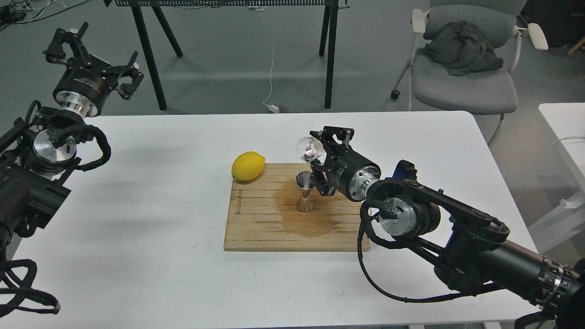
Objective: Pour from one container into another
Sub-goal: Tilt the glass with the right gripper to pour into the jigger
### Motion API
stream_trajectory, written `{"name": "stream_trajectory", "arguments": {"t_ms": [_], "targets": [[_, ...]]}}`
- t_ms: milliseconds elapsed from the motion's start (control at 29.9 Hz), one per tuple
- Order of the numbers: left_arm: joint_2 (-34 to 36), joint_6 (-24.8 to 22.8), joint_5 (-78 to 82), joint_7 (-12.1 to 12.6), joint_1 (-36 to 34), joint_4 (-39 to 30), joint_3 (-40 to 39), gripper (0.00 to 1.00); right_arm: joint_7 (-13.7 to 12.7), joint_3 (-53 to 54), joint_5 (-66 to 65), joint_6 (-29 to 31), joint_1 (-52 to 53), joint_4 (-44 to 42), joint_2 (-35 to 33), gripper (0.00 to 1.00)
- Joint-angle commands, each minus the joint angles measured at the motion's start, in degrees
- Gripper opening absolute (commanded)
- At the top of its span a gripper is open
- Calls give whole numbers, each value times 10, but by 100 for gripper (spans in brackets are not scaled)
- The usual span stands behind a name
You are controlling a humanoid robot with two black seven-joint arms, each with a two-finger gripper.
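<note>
The clear cup (307, 149), clamped in the right pincer (320, 157), hangs tipped just above the steel jigger (305, 191) upright on the wet cutting board (260, 219), so pouring seems underway; next comes righting it, while the left pincer (89, 52) hovers apart.

Right gripper (320, 160): matt black body behind its fingers, then a bright bare-metal ring. Cup (307, 149) in its grasp: clear, glossy. Jigger (305, 192) just below: polished steel. Cutting board (260, 224) underneath: slatted wood, darker stained patch.
</note>
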Motion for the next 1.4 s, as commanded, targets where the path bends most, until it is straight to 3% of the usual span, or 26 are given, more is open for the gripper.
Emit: {"name": "stream_trajectory", "arguments": {"t_ms": [0,234,1370], "targets": [[0,0,0,0,0,0,-1,100,-2,-18,-18,0,12,1,-10,33],[-5,0,0,-5,0,0,1,100,-12,-33,-47,-1,22,1,-20,33],[-5,0,0,-7,0,0,3,100,-9,-88,-171,-18,55,8,-48,32]]}}
